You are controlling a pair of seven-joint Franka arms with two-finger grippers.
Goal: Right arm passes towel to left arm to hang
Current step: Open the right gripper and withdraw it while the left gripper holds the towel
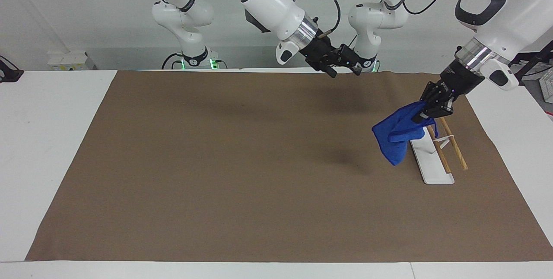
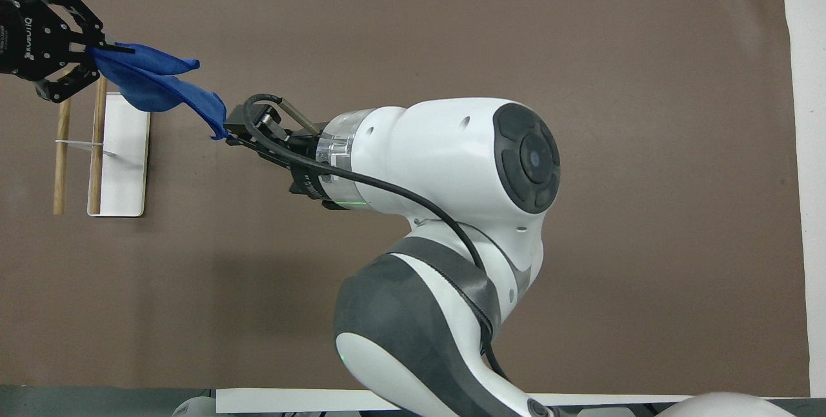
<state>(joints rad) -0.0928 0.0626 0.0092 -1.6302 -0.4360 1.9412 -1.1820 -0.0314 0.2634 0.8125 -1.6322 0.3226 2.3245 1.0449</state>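
Observation:
The blue towel (image 1: 394, 137) hangs bunched from my left gripper (image 1: 426, 112), which is shut on one of its edges. It hangs in the air over the end of the rack farther from the robots, and also shows in the overhead view (image 2: 151, 78) with the left gripper (image 2: 95, 52). The rack has a white base (image 1: 427, 162) and two wooden rods (image 1: 456, 151). My right gripper (image 1: 343, 68) is open and empty, raised over the brown mat, well in from its edge nearest the robots. In the overhead view the right gripper (image 2: 237, 130) sits just right of the towel's hanging tip.
A brown mat (image 1: 242, 162) covers most of the white table. In the overhead view the rack's base (image 2: 126, 172) and rods (image 2: 61, 159) lie at the left arm's end, and the right arm's bulky white joint (image 2: 464, 152) covers the middle of the mat.

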